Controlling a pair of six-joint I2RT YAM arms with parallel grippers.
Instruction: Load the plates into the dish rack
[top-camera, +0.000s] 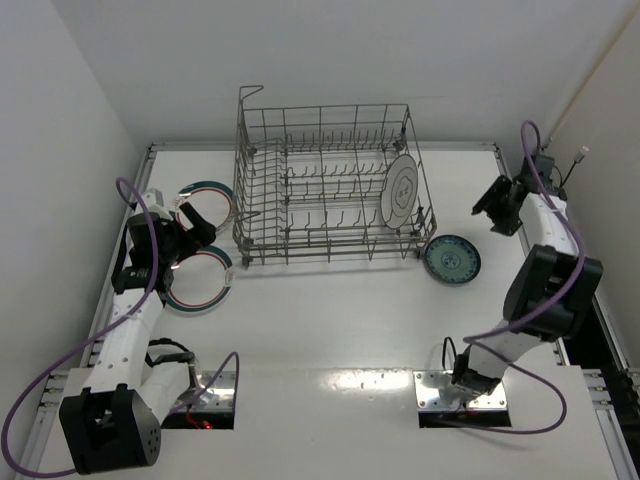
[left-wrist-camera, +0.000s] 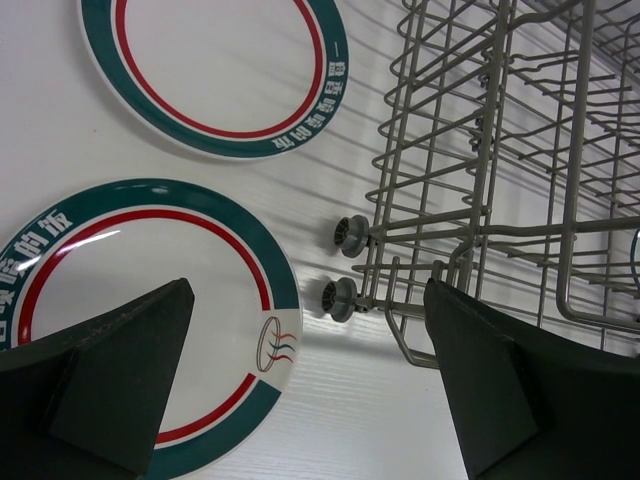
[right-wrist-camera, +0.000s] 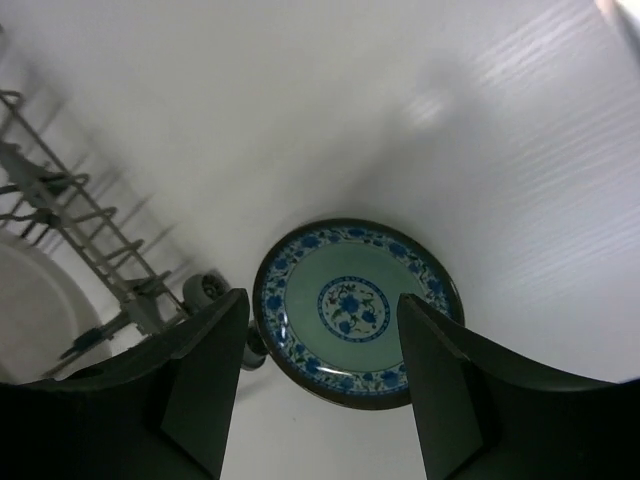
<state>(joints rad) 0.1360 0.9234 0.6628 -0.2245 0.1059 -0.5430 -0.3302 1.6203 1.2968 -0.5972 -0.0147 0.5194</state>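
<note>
The grey wire dish rack (top-camera: 330, 178) stands at the back middle of the table. A plainer white plate (top-camera: 400, 190) stands upright at its right end. Two white plates with teal and red rim rings lie flat to the left of the rack, one farther (top-camera: 212, 195) and one nearer (top-camera: 200, 285). My left gripper (top-camera: 203, 228) hovers between them, open and empty; its wrist view shows the nearer plate (left-wrist-camera: 130, 300), the farther plate (left-wrist-camera: 220, 60) and the rack's corner (left-wrist-camera: 487, 150). A small blue-green patterned plate (top-camera: 451, 258) lies right of the rack. My right gripper (top-camera: 488, 215) hangs open above it (right-wrist-camera: 355, 305), holding nothing.
The rack rests on small grey wheels (left-wrist-camera: 350, 236) at its near left corner. White walls close in the table at the left, back and right. Both arm bases sit at the near edge, with cables looping beside them.
</note>
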